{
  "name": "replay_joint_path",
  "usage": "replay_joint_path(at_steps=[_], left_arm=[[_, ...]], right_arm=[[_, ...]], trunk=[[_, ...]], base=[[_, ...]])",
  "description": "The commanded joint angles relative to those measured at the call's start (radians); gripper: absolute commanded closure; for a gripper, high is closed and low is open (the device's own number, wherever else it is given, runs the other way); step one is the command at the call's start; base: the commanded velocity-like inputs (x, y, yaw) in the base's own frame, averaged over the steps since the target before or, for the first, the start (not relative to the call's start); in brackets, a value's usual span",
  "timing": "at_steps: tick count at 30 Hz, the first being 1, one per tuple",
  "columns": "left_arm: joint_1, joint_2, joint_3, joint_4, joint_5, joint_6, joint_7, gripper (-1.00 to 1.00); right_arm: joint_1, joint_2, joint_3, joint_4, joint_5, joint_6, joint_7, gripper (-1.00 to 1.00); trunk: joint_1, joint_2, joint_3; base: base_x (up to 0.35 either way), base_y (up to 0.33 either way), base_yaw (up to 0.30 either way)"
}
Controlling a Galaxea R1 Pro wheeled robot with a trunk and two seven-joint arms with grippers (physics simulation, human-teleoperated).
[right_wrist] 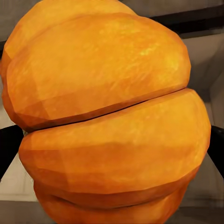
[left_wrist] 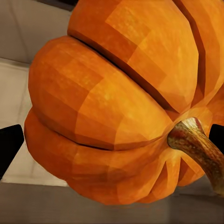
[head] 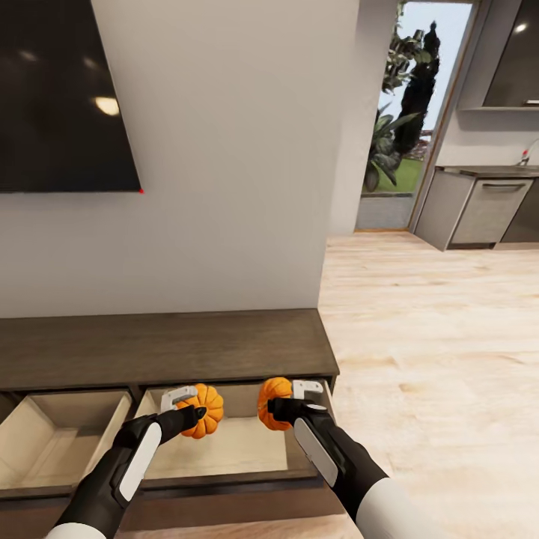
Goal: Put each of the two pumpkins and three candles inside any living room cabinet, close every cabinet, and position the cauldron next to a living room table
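Two orange ribbed pumpkins hang over the open right drawer [head: 224, 449] of the low dark-brown cabinet [head: 165, 348]. My left gripper [head: 191, 408] is shut on the left pumpkin [head: 206, 412]. In the left wrist view this pumpkin [left_wrist: 107, 102] shows its brown stem [left_wrist: 196, 140] between dark fingertips [left_wrist: 9, 144]. My right gripper [head: 288, 400] is shut on the right pumpkin [head: 271, 400], which sits close to the drawer's right side. The right wrist view has that pumpkin [right_wrist: 112, 116] between dark fingertips [right_wrist: 9, 149]. The candles, cauldron and table are out of view.
A second drawer [head: 60, 442] stands open to the left. A dark TV [head: 67, 97] hangs on the wall above the cabinet. Light wood floor [head: 434, 337] stretches to the right toward a kitchen counter [head: 479, 202] and a glass door [head: 404, 112].
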Motion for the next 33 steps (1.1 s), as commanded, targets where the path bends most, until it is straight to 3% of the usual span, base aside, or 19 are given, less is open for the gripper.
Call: replay_joint_path(at_steps=[1,11,15,23,33], left_arm=[[0.0,0.001,-0.002,-0.002,0.011,0.004,0.008,1.0],[0.0,0.001,-0.002,0.004,0.014,0.005,0.008,1.0],[0.0,0.0,-0.002,0.005,0.01,0.009,0.008,1.0],[-0.005,-0.001,-0.003,0.008,0.016,0.018,0.009,1.0],[-0.013,0.001,-0.002,0.02,0.018,0.087,0.009,1.0]], right_arm=[[-0.001,0.0,0.003,-0.002,-0.009,0.002,-0.009,1.0],[-0.001,0.0,0.004,0.001,-0.01,0.014,-0.009,1.0],[-0.001,0.001,0.003,0.003,-0.011,0.055,-0.015,1.0],[-0.004,0.001,0.002,0.009,-0.015,0.099,-0.023,1.0],[-0.004,0.001,0.002,0.008,-0.013,0.096,-0.023,1.0]], trunk=[[0.0,0.0,-0.001],[0.0,0.0,-0.001],[0.0,0.0,-0.001],[0.031,-0.056,-0.026],[0.069,-0.126,-0.057]], base=[[0.279,0.0,0.0],[0.124,0.0,0.0],[0.016,0.0,0.0],[0.001,0.0,0.0],[0.0,0.0,0.0]])
